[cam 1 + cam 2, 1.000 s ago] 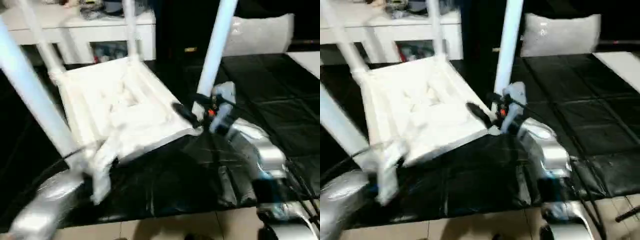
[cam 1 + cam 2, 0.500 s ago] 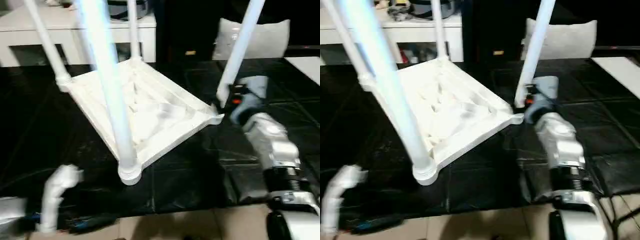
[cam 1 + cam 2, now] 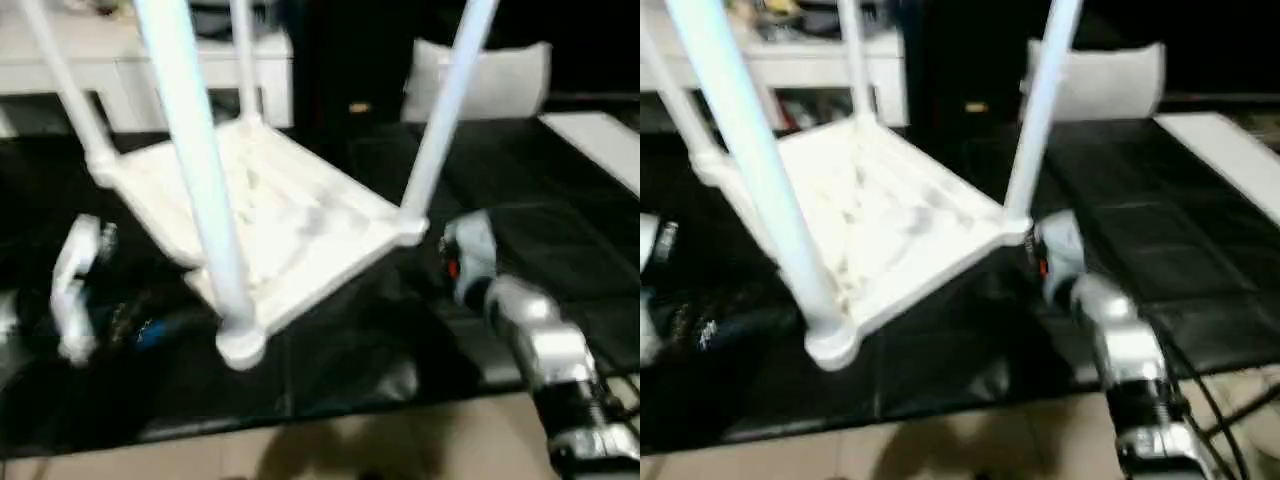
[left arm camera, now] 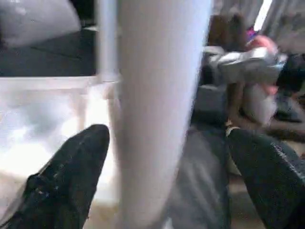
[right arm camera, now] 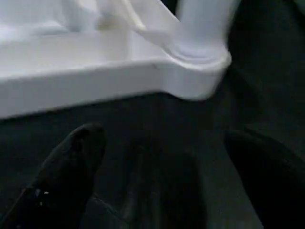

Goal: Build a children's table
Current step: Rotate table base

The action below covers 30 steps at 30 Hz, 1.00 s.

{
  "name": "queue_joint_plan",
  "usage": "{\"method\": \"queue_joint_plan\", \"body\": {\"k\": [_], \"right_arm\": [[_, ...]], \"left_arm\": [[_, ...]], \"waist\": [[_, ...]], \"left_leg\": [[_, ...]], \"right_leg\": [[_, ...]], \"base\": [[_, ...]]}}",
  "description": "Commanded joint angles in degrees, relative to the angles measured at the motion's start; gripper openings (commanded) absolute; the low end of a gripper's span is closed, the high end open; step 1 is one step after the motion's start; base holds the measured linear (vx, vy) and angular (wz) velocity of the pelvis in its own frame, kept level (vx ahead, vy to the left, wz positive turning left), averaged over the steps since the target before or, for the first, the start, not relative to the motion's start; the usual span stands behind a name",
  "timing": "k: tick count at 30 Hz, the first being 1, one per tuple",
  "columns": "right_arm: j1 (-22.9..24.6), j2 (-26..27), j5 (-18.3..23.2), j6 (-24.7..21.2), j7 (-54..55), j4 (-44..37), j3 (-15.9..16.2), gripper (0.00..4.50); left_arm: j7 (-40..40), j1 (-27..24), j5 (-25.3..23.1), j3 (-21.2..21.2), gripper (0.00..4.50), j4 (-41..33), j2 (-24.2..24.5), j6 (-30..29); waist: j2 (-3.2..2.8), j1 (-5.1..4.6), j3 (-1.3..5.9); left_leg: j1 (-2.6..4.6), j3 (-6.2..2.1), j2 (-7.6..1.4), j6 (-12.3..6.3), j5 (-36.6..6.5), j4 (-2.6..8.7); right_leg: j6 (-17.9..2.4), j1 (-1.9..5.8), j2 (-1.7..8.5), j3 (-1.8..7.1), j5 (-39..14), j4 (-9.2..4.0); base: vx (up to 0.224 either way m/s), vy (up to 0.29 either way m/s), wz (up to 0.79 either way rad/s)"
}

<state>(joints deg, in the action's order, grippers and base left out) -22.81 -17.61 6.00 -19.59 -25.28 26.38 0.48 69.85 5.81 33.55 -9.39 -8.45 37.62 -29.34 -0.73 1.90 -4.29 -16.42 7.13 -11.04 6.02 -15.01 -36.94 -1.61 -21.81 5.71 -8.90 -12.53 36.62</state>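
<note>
The children's table (image 3: 290,220) lies upside down on the black work table, ribbed underside up, with its white legs standing in the corner sockets. The near leg (image 3: 200,180) rises at the front corner and another leg (image 3: 440,120) at the right corner. My left gripper (image 4: 164,186) is open at the table's left side. Its black fingers (image 4: 71,176) stand wide apart, with the near leg (image 4: 162,95) in the gap ahead of them. My right gripper (image 5: 162,181) is open just off the right corner socket (image 5: 198,52), touching nothing. My silver right forearm (image 3: 530,340) runs back to the front right.
The black-covered work table (image 3: 560,220) ends at its front edge over a tiled floor (image 3: 350,450). A white bench (image 3: 150,60) with clutter stands behind, a pale cushion (image 3: 500,80) sits at the back right, and a white board (image 3: 600,140) lies at the far right.
My left gripper has opened wider and risen. The right gripper has pulled back from the right leg towards me. The camera has shifted.
</note>
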Motion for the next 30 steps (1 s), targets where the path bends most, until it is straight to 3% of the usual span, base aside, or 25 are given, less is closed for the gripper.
{"method": "queue_joint_plan", "body": {"k": [1, 2, 3, 4, 5, 7, 8, 9, 11, 13, 15, 17, 18, 21, 24, 25, 27, 30], "right_arm": [[-0.47, 0.28, -0.5, -1.24, 1.08, -0.42, 0.73, 4.5], [-0.54, 0.41, -0.7, -1.07, 1.01, -0.41, 1.14, 4.5], [-1.05, 1.03, -0.68, -0.18, 1.02, 0.12, 1.32, 4.5], [-1.74, 1.84, -0.57, 1.13, 0.84, 0.97, 1.41, 4.5], [-2.48, 2.66, -0.33, 2.51, 0.59, 1.81, 1.39, 4.5], [-4.15, 4.1, -0.24, 3.77, -0.35, 3.83, 1.67, 4.5], [-5.42, 4.76, -1.05, 5.03, -0.9, 5.59, 2.62, 4.5], [-5.67, 4.92, -1.14, 5.12, -0.91, 5.93, 2.76, 4.5], [-6.73, 5.67, -1.35, 5.15, -0.92, 7.06, 3.26, 4.5], [-6.99, 5.86, -1.39, 5.04, -0.93, 7.2, 3.5, 4.5], [-7.12, 6.11, -1.43, 4.83, -1.42, 7.11, 4.15, 4.5], [-7.13, 6.27, -1.48, 4.96, -1.78, 7.21, 4.25, 4.5], [-7.0, 6.43, -1.67, 5.93, -2.83, 7.34, 4.7, 4.5], [-6.94, 6.62, -1.99, 6.68, -3.27, 7.64, 4.82, 4.5], [-7.17, 6.78, -2.4, 7.07, -2.8, 8.1, 4.64, 4.5], [-7.19, 6.78, -2.45, 7.14, -2.71, 8.12, 4.65, 4.5], [-7.33, 7.01, -2.34, 7.42, -2.88, 8.08, 4.61, 4.5], [-7.28, 7.41, -2.2, 7.66, -4.06, 7.89, 5.0, 4.5]], "left_arm": [[0.53, 1.81, -0.35, 1.66, 4.45, 0.04, 0.29, -0.01], [0.1, 2.65, -0.06, 2.54, 4.45, -0.24, -0.17, -0.53], [-0.95, 3.96, -0.41, 3.9, 4.45, -0.34, -1.65, -0.44], [-1.78, 5.28, -0.96, 5.52, 4.45, -0.25, -3.2, -0.02], [-3.01, 6.51, -1.63, 6.87, 4.45, 0.1, -4.73, 0.17], [-3.96, 8.48, -2.31, 9.31, 4.45, 0.26, -7.56, 0.53], [-4.32, 9.52, -2.08, 11.16, 4.45, -0.47, -9.66, 0.14], [-4.09, 9.66, -1.67, 11.61, 4.45, -0.89, -9.98, -0.27], [-2.93, 10.13, 0.5, 14.12, 4.45, -3.42, -11.35, -2.35], [-2.75, 10.31, 1.45, 15.05, 4.45, -4.31, -11.88, -3.05], [-2.86, 10.83, 2.65, 16.72, 4.45, -5.54, -13.55, -3.73], [-3.17, 11.07, 2.72, 17.33, 4.45, -5.8, -14.34, -3.84], [-3.72, 11.92, 2.87, 18.87, 4.45, -6.12, -16.3, -4.13], [-5.64, 13.47, 2.13, 20.75, 4.45, -5.77, -19.43, -3.72], [-6.88, 14.84, 1.63, 22.73, 4.45, -5.12, -22.51, -3.02], [-7.0, 14.93, 1.52, 22.89, 4.45, -5.11, -22.84, -3.01], [-7.06, 15.39, 1.12, 24.03, 4.45, -4.93, -24.03, -2.76], [-8.23, 15.88, 0.26, 25.12, 4.45, -4.35, -26.09, -1.91]], "waist": [[0.23, -0.23, 3.12], [-1.12, 0.0, 3.73], [-1.57, 0.03, 4.23], [-1.14, 0.02, 4.17], [-0.9, -0.13, 3.73], [-0.69, -0.49, 4.0], [-0.78, -0.2, 4.39], [-0.47, -0.06, 4.57], [-0.41, -0.11, 4.59], [-0.26, -0.09, 4.8], [-0.08, 0.1, 5.41], [-0.02, 0.06, 5.4], [0.89, -0.07, 5.14], [0.34, 0.22, 4.82], [0.4, 0.2, 4.69], [0.61, 0.14, 4.79], [0.3, 0.08, 4.81], [0.4, 0.09, 4.89]], "left_leg": [[-1.89, 0.3, 1.0, -1.53, -13.69, 2.93], [-3.4, -1.01, -0.88, -1.03, -13.75, 5.22], [-3.0, -1.0, -1.66, -0.88, -11.1, 5.92], [-3.23, -0.7, -1.52, -1.08, -9.44, 6.08], [-3.08, 0.08, -1.21, -1.1, -11.08, 6.39], [-2.85, 0.31, -1.18, -0.95, -12.06, 6.23], [-3.09, 0.32, -1.42, -1.3, -9.59, 6.3], [-3.36, 0.41, -1.63, -1.88, -6.21, 6.35], [-3.44, 0.72, -1.64, -1.93, -3.86, 6.23], [-3.72, 0.75, -1.5, -2.11, -2.73, 6.14], [-4.26, 0.91, -1.27, -3.59, 4.39, 5.52], [-4.43, 1.0, -1.21, -4.22, 5.27, 5.36], [-4.52, 1.39, -1.17, -4.49, 3.65, 5.41], [-4.32, 1.5, -1.18, -3.68, 0.76, 5.49], [-4.35, 1.58, -1.12, -3.05, -1.03, 5.55], [-4.44, 1.63, -1.01, -3.03, -1.06, 5.48], [-4.44, 1.63, -1.02, -3.16, -0.85, 5.42], [-4.4, 1.69, -1.05, -3.42, -0.74, 5.34]], "right_leg": [[6.35, 3.03, 5.08, 0.84, -48.29, -10.74], [3.86, 4.17, 4.41, 1.44, -36.39, -9.02], [-1.2, 3.71, 3.84, 2.35, -23.89, -7.92], [-3.14, 3.68, 3.41, 2.6, -20.08, -7.53], [-5.66, 3.14, 2.82, 2.61, -22.15, -7.53], [-6.11, 2.92, 2.93, 2.81, -23.6, -7.51], [-7.28, 3.1, 3.03, 3.27, -20.23, -7.1], [-8.79, 3.14, 2.99, 3.68, -15.59, -6.48], [-10.71, 3.07, 2.84, 4.22, -12.35, -5.82], [-10.78, 3.4, 2.82, 4.19, -11.39, -5.7], [-12.38, 3.38, 2.57, 4.4, -3.3, -4.62], [-12.77, 3.34, 2.55, 4.4, -2.38, -4.5], [-12.21, 3.32, 2.54, 4.43, -5.15, -5.02], [-10.07, 3.1, 2.51, 4.28, -11.5, -5.7], [-8.09, 3.05, 2.4, 4.11, -15.28, -6.26], [-7.3, 3.16, 2.39, 4.1, -15.87, -6.35], [-6.86, 3.03, 2.32, 4.09, -15.84, -6.4], [-6.57, 2.94, 2.18, 4.06, -15.66, -6.58]], "base": [[0.101, 0.031, -0.23], [0.098, 0.022, -0.26], [0.05, 0.006, -0.02], [0.061, 0.023, -0.03], [0.0, 0.0, 0.0], [0.0, 0.0, 0.0], [0.0, 0.0, 0.0], [0.0, 0.0, 0.0], [0.064, -0.01, 0.03], [0.0, 0.0, 0.0], [0.0, 0.0, 0.0], [0.0, 0.0, 0.0], [0.0, 0.0, 0.0], [0.0, 0.0, 0.0], [0.0, 0.0, 0.0], [0.0, 0.0, 0.0], [0.0, 0.0, 0.0], [0.0, 0.0, 0.0]]}}
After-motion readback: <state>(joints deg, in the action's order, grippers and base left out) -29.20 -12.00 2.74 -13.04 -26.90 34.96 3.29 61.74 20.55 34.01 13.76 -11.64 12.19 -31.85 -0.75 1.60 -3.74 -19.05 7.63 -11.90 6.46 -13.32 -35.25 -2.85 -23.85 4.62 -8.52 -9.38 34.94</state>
